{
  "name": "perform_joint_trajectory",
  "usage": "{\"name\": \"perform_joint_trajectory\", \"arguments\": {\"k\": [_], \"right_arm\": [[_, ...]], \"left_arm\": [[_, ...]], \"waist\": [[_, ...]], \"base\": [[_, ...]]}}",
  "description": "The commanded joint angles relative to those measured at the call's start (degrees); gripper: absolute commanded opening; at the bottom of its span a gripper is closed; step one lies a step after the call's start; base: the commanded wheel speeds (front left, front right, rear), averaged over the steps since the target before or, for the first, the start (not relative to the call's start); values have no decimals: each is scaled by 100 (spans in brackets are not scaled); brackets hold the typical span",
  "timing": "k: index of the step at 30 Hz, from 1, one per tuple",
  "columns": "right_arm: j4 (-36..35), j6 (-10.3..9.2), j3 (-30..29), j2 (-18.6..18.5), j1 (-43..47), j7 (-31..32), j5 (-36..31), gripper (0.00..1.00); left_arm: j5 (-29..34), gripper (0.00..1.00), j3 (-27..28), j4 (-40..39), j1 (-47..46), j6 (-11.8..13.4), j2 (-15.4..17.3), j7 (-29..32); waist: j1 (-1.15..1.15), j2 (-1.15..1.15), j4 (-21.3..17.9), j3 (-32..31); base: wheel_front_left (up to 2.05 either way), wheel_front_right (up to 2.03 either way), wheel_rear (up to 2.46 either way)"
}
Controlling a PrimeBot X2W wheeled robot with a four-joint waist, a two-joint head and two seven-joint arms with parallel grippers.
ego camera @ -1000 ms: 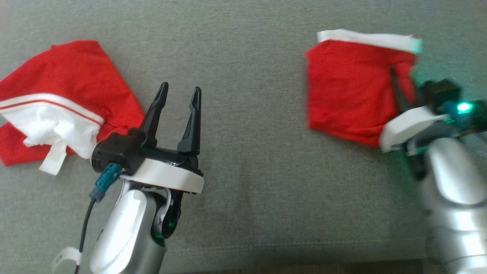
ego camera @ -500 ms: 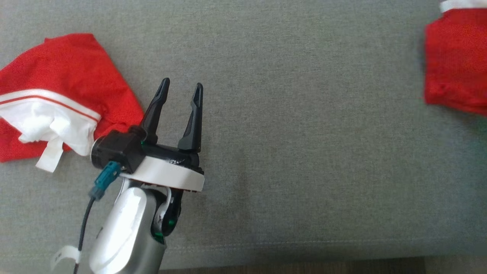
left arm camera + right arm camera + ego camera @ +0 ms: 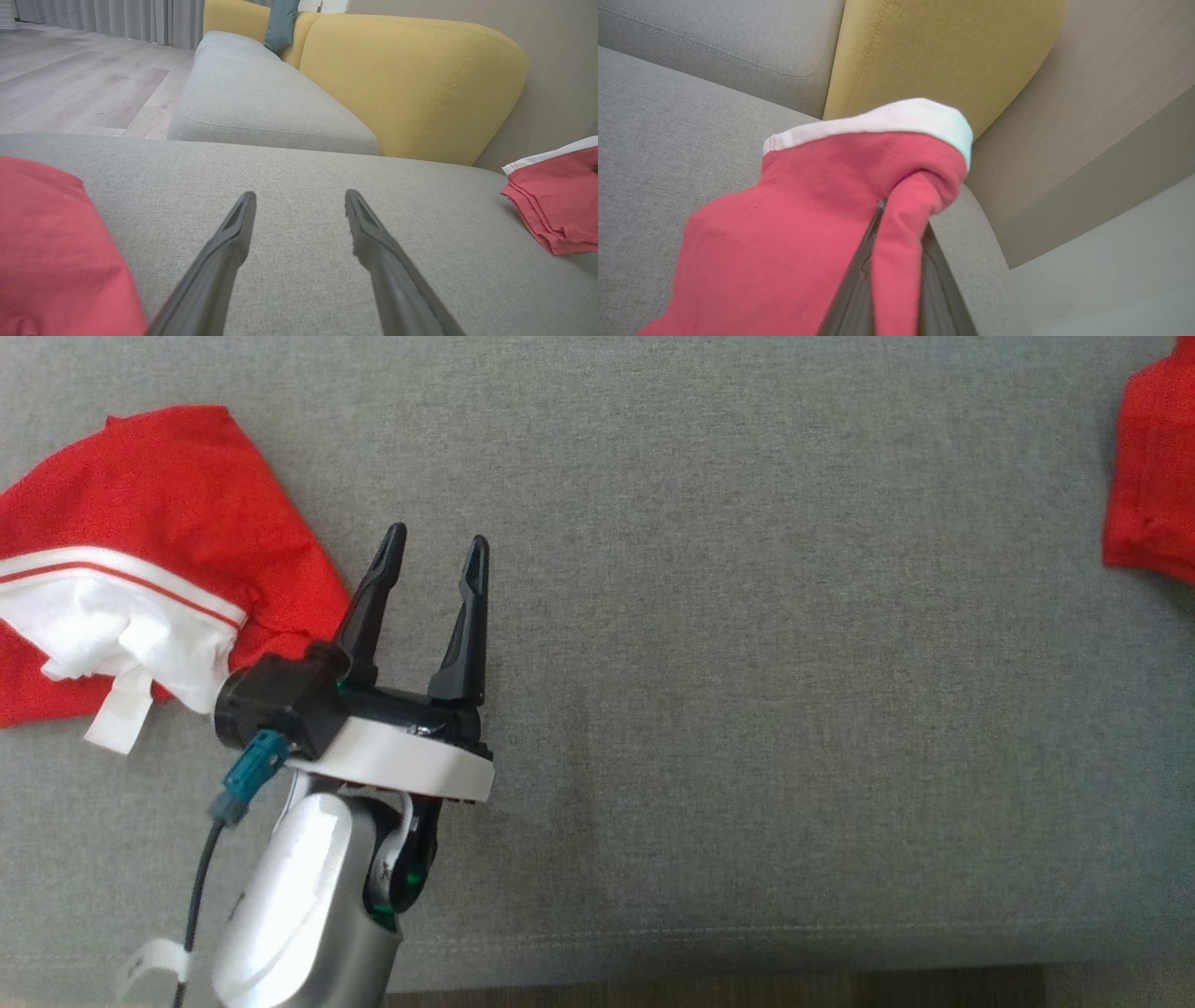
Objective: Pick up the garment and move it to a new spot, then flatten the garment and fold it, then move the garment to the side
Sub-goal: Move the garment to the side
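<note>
Now, folded red garment (image 3: 794,233) pinched in right claw (image 3: 900,224), left claw (image 3: 437,536) wide

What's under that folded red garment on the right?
Grey sofa cushion beneath the folded red garment, which the right gripper pinches. The covered patch is hidden.
</note>
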Motion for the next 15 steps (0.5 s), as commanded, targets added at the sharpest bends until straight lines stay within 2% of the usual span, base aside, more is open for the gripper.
{"name": "perform_joint_trajectory", "arguments": {"k": [1,2,3,15], "right_arm": [[-237,37,-5,-99,17,27,57,16],[-258,37,-29,-83,12,19,71,73],[-274,37,-55,-70,5,6,81,100],[-315,37,-176,82,-76,-365,140,100]], "left_arm": [[77,100,216,-201,-168,-43,34,-28],[86,100,225,-198,-172,-50,34,-28],[94,100,234,-196,-176,-57,34,-28],[68,100,221,-104,-215,-75,34,-28]], "waist": [[0,0,-10,16],[0,0,-14,25],[0,0,-18,33],[0,0,-21,-100]], "base": [[0,0,0],[0,0,0],[0,0,0],[0,0,0]]}}
